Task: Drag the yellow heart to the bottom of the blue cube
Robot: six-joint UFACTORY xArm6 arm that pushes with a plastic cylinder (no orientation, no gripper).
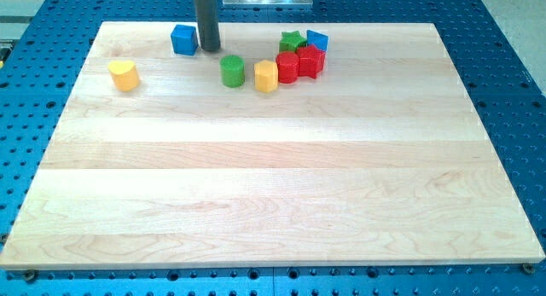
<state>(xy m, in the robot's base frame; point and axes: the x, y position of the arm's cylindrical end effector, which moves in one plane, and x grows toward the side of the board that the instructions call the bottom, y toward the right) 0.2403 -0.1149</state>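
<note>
Wooden board (273,185), pale and made of joined planks, fills most of the view and lies on a blue perforated table (512,74). Next in size is the dark rod coming down from the view's top; my tip (210,49) rests on the board just to the right of the blue cube (183,39), close beside it, though whether they touch cannot be told. The rod carries no jaws, so there is nothing to call wide or narrow, and it holds nothing. A cluster of blocks sits to the right of the rod near the top edge: two red blocks (299,64) pressed together, a green star (293,42) and a second blue block (317,40) behind them, and a yellow block (266,76) touching the left red one. A green cylinder (232,71) stands just left of that yellow block, slightly apart from it. The yellow heart (124,75) lies alone toward the view's left, below and left of the blue cube, well apart from my tip.
</note>
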